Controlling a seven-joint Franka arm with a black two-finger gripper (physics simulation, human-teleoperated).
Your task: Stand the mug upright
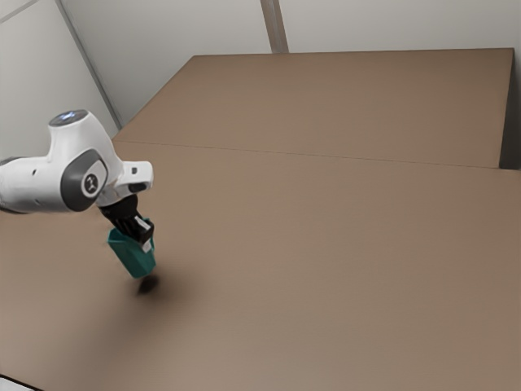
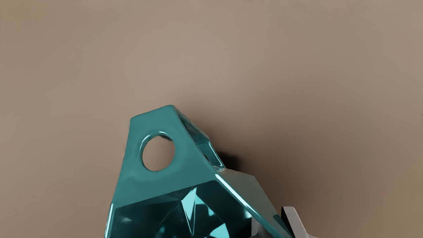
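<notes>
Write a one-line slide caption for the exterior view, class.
A white robot arm holds a teal mug tilted above a broad brown table.

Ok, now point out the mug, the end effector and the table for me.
Mug [image 2: 185,172]: wrist view, on the teal face beside its round hole.
End effector [image 1: 146,242]: exterior view, at its lower tip, by the mug.
Table [image 1: 326,244]: exterior view, on its bare brown top.

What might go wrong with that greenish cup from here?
Two things, as I judge it:
The mug hangs tilted in my gripper; lowered like this, it could meet the table on an edge and tip over.
I seem to hold it by one side, near its open end, so its weight might make it swivel or slip.
</notes>
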